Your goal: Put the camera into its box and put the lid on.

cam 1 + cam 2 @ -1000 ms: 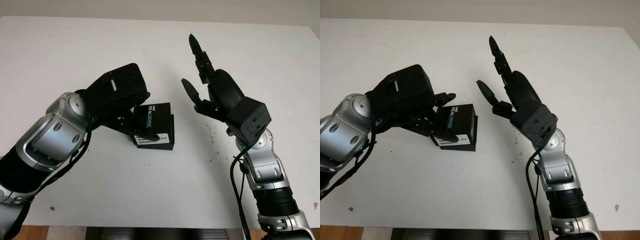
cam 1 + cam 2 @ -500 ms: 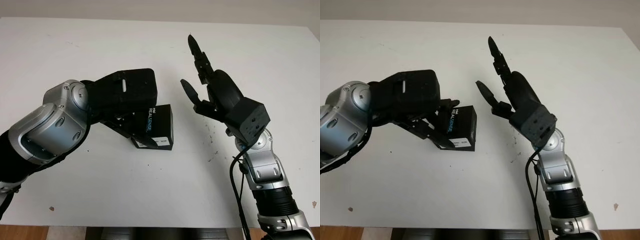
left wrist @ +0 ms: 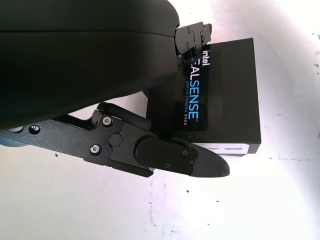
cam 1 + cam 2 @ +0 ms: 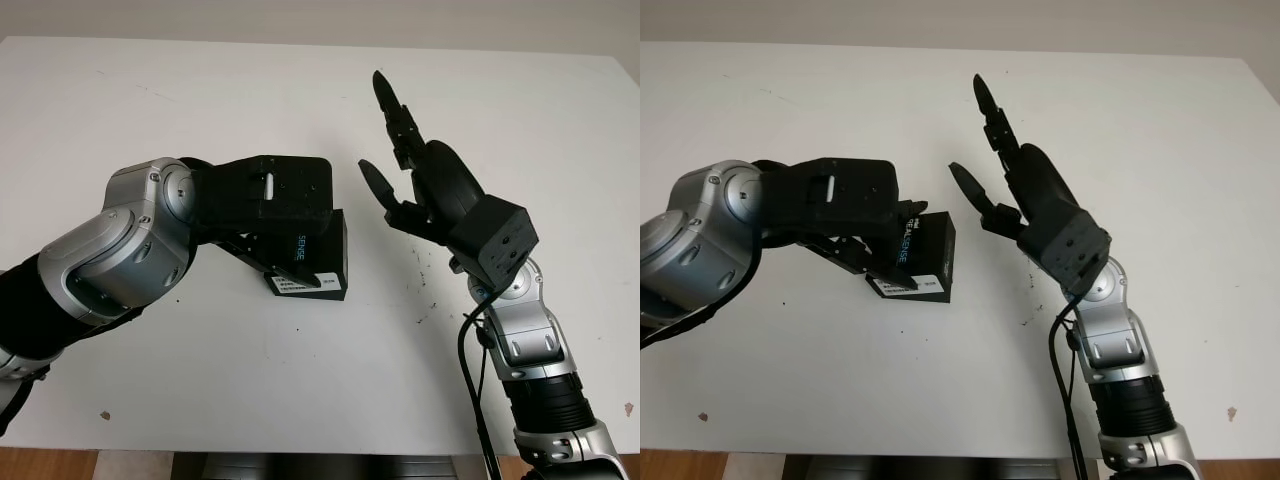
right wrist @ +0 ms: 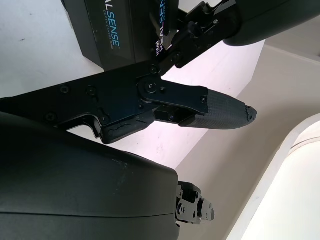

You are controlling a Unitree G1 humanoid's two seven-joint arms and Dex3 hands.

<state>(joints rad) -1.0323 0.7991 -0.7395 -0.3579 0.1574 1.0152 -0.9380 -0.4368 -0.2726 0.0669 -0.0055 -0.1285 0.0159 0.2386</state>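
The black camera box (image 4: 328, 248), printed "RealSense" in white and blue, sits on the white table (image 4: 200, 90) with its lid on. My left hand (image 4: 300, 250) covers its left part. One finger (image 3: 175, 159) lies along the near edge and another (image 3: 194, 35) meets the far edge, but the hand does not grip the box. In the right wrist view the box (image 5: 107, 37) lies beyond the right hand's own finger. My right hand (image 4: 392, 150) hangs open in the air just to the right of the box, apart from it. No camera shows outside the box.
The table's far edge (image 4: 320, 40) runs along the top, with a pale wall behind. Small dark specks (image 4: 425, 290) mark the surface right of the box. Bare tabletop lies all around.
My left forearm has swung further over the table and the hand has turned flatter over the box, which shifted slightly right. The right hand has barely moved.
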